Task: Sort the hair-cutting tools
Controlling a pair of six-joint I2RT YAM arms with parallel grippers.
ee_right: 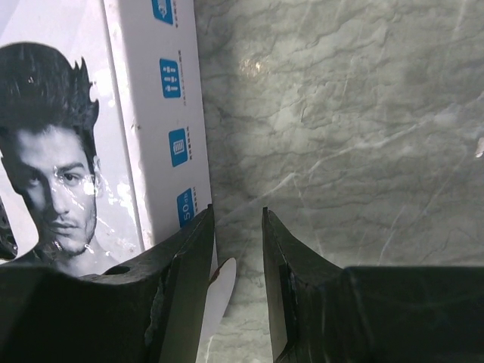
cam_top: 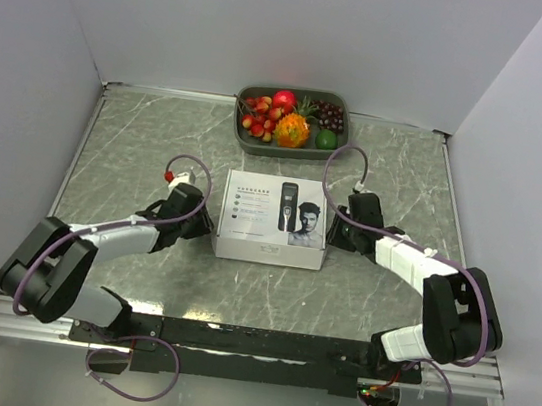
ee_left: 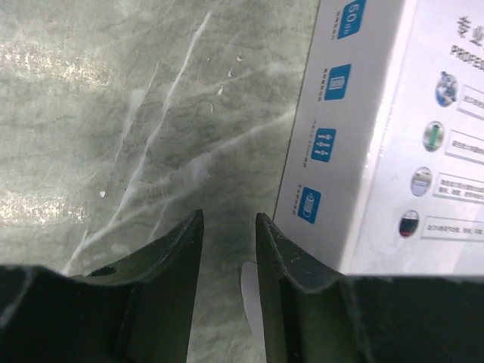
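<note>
The grey marbled worktop (cam_top: 158, 147) fills the top view, and at its middle lies a white printed box (cam_top: 274, 219), flat, lid up, its longer side running across the frame from left to right. None of the hair-cutting tools lies loose anywhere in view. Only a printed clipper shows on the lid, so my judgement is that they sit inside the box and it must be opened before any sorting. A grey tray (cam_top: 259, 146) of fruit stands at the upper middle of the frame, well apart from both arms. The arms reach in from the lower corners and bracket the box, forearms low and angled inward. The left hand (cam_top: 203, 224) is just beside the box's left end and the right hand (cam_top: 337, 235) just beside its right end, about equally near. In the left wrist view the left hand (ee_left: 229, 219) points along the box's end wall, which rises at the right of that frame. Its fingers stand a narrow gap apart with nothing clamped between them. The right hand (ee_right: 238, 212) mirrors this, with the box wall at the left of its frame, fingers also narrowly parted and empty. A small white flap (ee_right: 221, 278) shows low by each hand's fingers, close to the box end; whether either hand touches it I cannot tell.
</note>
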